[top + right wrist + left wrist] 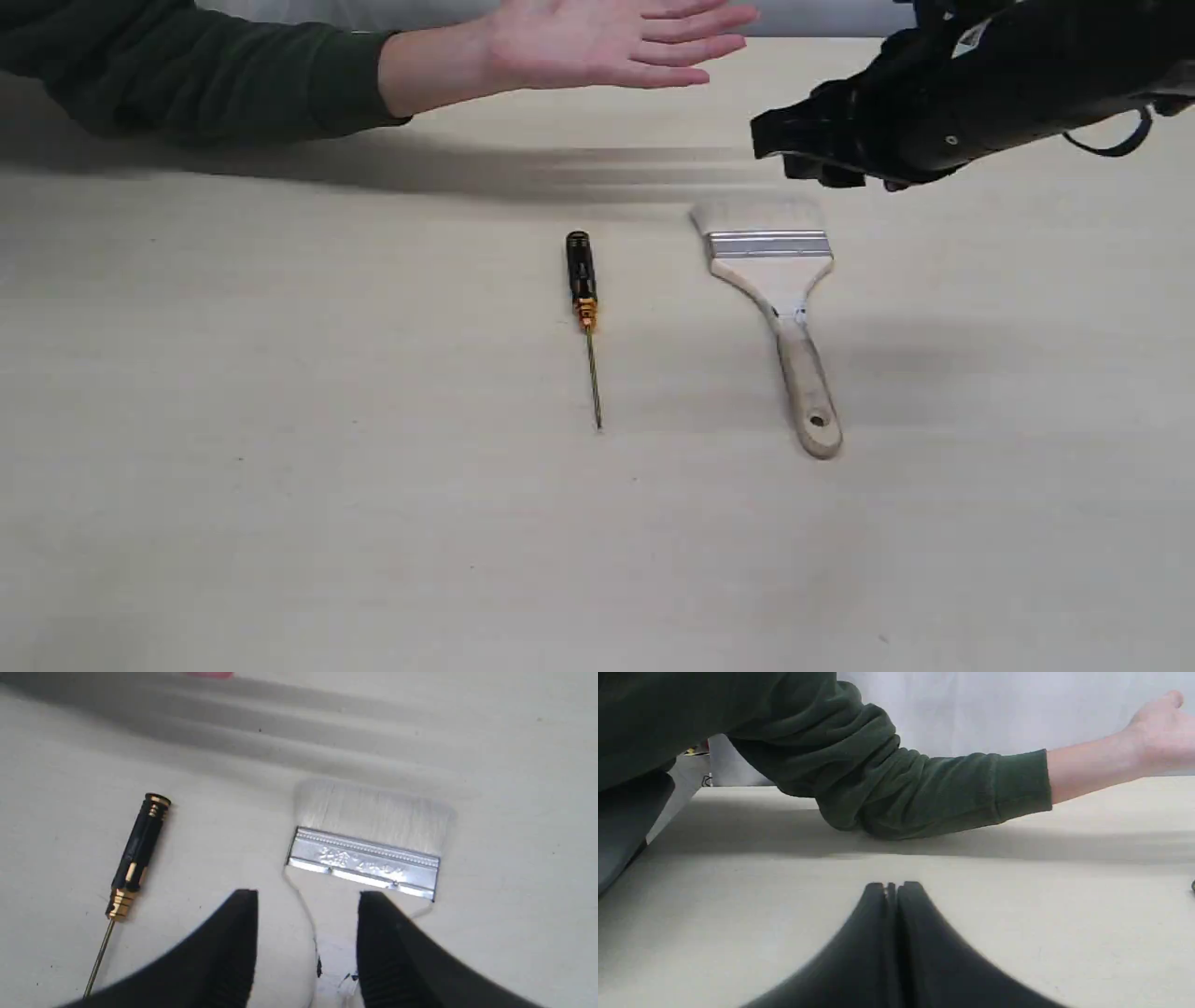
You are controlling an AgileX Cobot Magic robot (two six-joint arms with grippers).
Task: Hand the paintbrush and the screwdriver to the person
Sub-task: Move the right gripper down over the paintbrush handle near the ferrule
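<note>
The paintbrush [775,280] lies flat on the table, bristles toward the far edge, handle toward the near one; its silver ferrule [364,863] shows in the right wrist view. My right gripper [308,898] is open above the brush's handle, just behind the ferrule, holding nothing; in the exterior view the right gripper [812,154] hangs over the bristle end. The screwdriver [583,303] lies to the left of the brush, black handle far, shaft near. The person's open hand [607,42] hovers palm up at the far edge. My left gripper [893,889] is shut and empty, well above the table.
The person's green-sleeved forearm [901,788] rests on the table's far left, in front of my left gripper. The pale tabletop [373,523] stretches bare toward the near edge. A light wall stands behind the table.
</note>
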